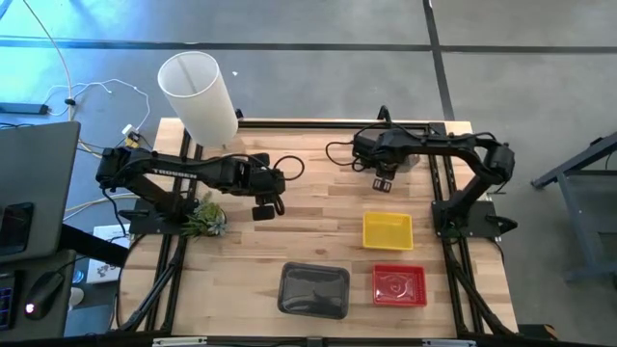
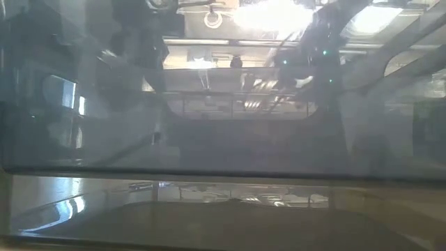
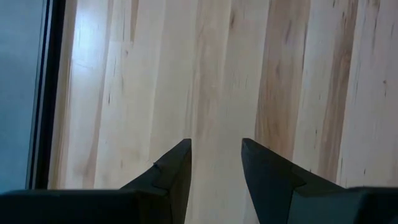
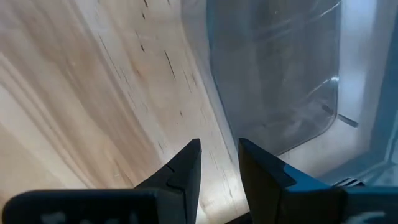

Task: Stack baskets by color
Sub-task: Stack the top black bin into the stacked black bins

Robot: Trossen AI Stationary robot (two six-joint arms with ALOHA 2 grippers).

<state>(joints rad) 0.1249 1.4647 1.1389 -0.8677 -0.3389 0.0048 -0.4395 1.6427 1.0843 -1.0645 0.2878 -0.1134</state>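
Observation:
Three baskets rest on their bottoms on the wooden table's near right part: a yellow basket point(image 1: 388, 229), a red basket point(image 1: 399, 284) nearer the front edge, and a smoky grey basket point(image 1: 313, 289) to the red one's left. A different, clear greyish container shows ahead of my right gripper's fingers. My left gripper point(image 1: 267, 205) hangs open over bare wood left of the table's middle, nothing between its fingers point(image 3: 216, 162). My right gripper point(image 1: 383, 182) stands open above the table, just beyond the yellow basket, and its fingers point(image 4: 219, 162) hold nothing.
A tall white cylinder point(image 1: 198, 96) stands at the table's far left corner. A small green plant point(image 1: 204, 217) lies near the left arm's base. Dark frame rails point(image 1: 443, 193) run along the table's sides. Bare wood point(image 1: 318, 217) lies between the two grippers.

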